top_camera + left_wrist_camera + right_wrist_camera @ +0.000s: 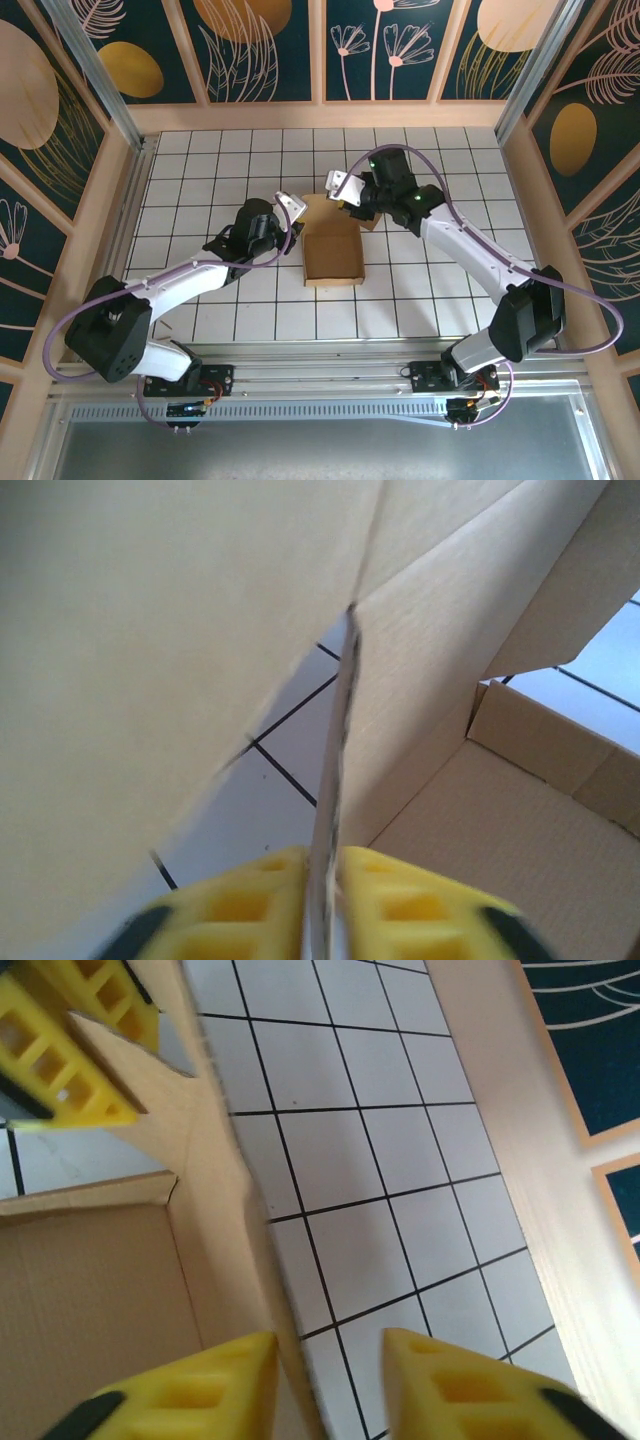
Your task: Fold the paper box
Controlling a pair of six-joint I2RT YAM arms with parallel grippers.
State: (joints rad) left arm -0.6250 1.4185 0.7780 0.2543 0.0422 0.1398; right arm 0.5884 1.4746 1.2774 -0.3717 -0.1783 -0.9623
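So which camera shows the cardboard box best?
The top external view: nearly the whole paper box shows, an open tray with flaps. Both wrist views catch close-up fragments of it: inner walls and a flap edge.

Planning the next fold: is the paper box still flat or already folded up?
Partly folded: the paper box stands as a shallow open tray with raised walls; its far flap is not yet tucked in.
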